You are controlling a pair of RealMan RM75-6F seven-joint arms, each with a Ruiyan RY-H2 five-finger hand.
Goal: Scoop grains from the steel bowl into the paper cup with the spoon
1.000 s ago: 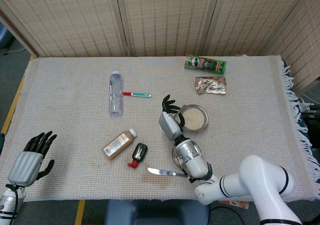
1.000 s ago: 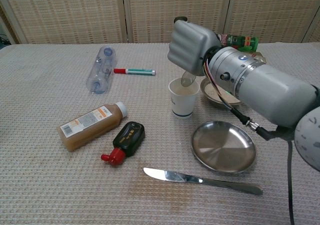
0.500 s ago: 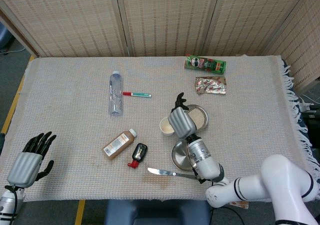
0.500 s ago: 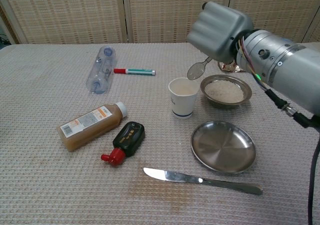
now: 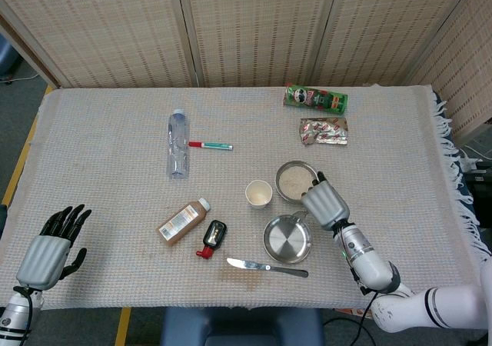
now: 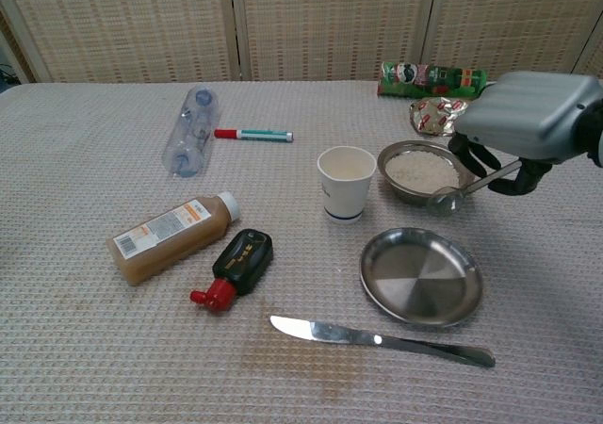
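Note:
The steel bowl point(image 6: 421, 171) point(image 5: 296, 181) holds pale grains and stands right of the white paper cup point(image 6: 346, 184) point(image 5: 258, 194). My right hand point(image 6: 532, 127) point(image 5: 324, 205) hovers to the right of the bowl and grips the handle of a metal spoon point(image 6: 466, 188). The spoon slants down to the left, and its scoop end sits low by the bowl's front right rim. I cannot tell whether the spoon carries grains. My left hand point(image 5: 48, 252) hovers over the table's near left corner, fingers apart and holding nothing.
An empty steel plate point(image 6: 420, 276) and a table knife point(image 6: 382, 340) lie in front of the bowl. A brown bottle point(image 6: 171, 236) and a small black bottle point(image 6: 237, 267) lie left of the cup. A water bottle point(image 6: 188, 128), a pen point(image 6: 252, 135), a chips can point(image 6: 431, 77) and a snack packet point(image 6: 435, 113) lie further back.
My right hand carried the spoon from above the paper cup to the right, across the bowl, and lowered it beside the bowl's right rim. The left hand barely moved.

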